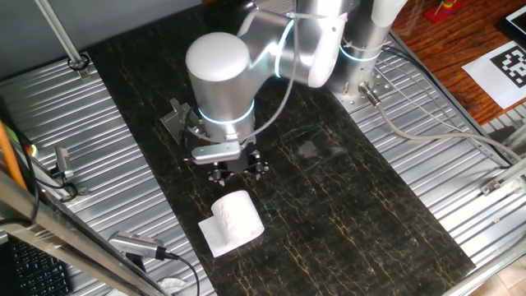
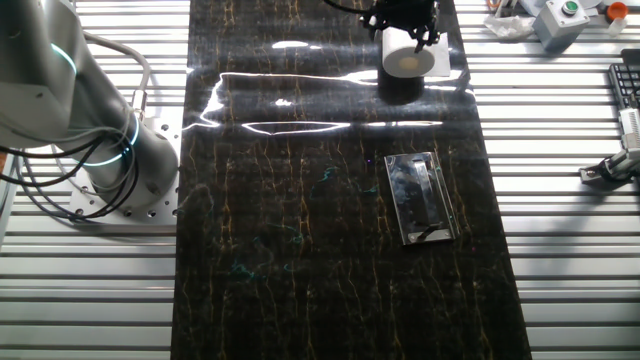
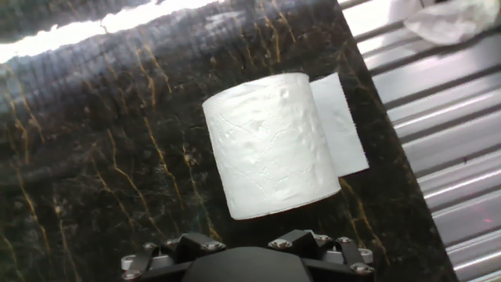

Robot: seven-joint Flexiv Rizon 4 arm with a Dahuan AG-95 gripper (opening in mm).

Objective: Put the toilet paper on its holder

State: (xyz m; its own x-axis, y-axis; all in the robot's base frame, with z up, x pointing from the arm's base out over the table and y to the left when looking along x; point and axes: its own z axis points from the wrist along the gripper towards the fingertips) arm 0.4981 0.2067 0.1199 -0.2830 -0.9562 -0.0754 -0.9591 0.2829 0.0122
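Observation:
The toilet paper (image 1: 238, 219) is a white roll lying on its side on the dark marble strip, with a loose sheet (image 1: 214, 236) spread flat beside it. It fills the middle of the hand view (image 3: 270, 145) and also shows in the other fixed view (image 2: 408, 58). My gripper (image 1: 238, 172) hangs just above and behind the roll, fingers spread, holding nothing and not touching the roll. The holder (image 2: 420, 198) is a flat grey metal plate on the strip, well away from the roll; in one fixed view only its edge (image 1: 173, 117) shows behind the arm.
The round silver robot base (image 2: 120, 185) stands beside the strip. Ribbed metal table (image 1: 99, 123) flanks the strip on both sides. Cables and clamps (image 1: 136, 245) lie near the roll's end of the table. A grey button box (image 2: 563, 20) sits at the far corner.

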